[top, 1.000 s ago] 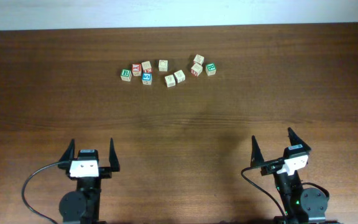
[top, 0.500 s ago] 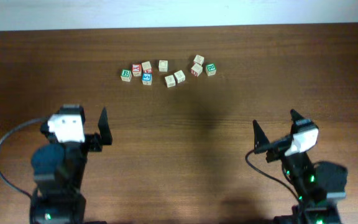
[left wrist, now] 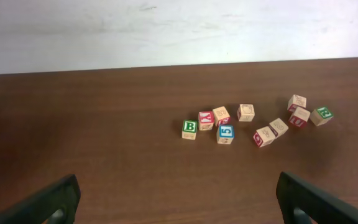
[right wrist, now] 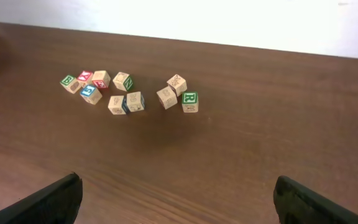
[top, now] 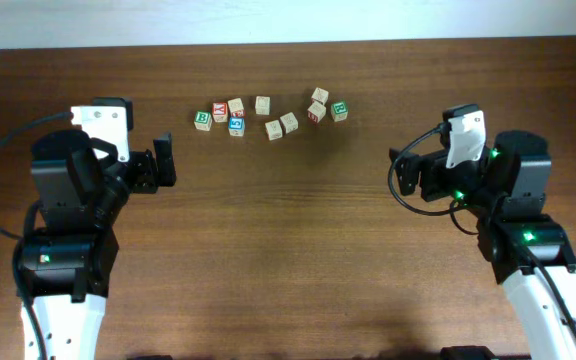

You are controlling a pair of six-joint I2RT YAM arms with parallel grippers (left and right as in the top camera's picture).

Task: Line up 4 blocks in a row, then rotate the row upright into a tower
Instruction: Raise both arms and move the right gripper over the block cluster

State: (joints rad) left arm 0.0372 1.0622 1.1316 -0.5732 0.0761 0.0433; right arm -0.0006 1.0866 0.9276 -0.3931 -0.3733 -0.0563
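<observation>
The blocks (top: 224,116) form a tight group of small wooden cubes at the far left of the row: a green B (left wrist: 190,129), a red Y (left wrist: 206,120), a pale cube (left wrist: 221,115) and a blue-faced cube (left wrist: 225,134). The right wrist view shows this group (right wrist: 84,83) at its upper left. My left gripper (top: 154,164) hangs open above the table, to the left of the blocks and nearer than them. In its own view the left gripper (left wrist: 182,205) has only bare wood between its fingers. My right gripper (top: 414,172) is open too, well right of the row, and the right gripper (right wrist: 182,205) holds nothing.
A lone pale cube (top: 262,104) and a pair of cubes (top: 281,126) lie mid-row. Three more cubes, one green-lettered (top: 339,110), cluster at the right end. The table's far edge (top: 288,44) meets a white wall just behind the row.
Both arms have risen from the near table edge and swung forward toward the row of cubes. Both grippers stayed open. No cube has moved.
</observation>
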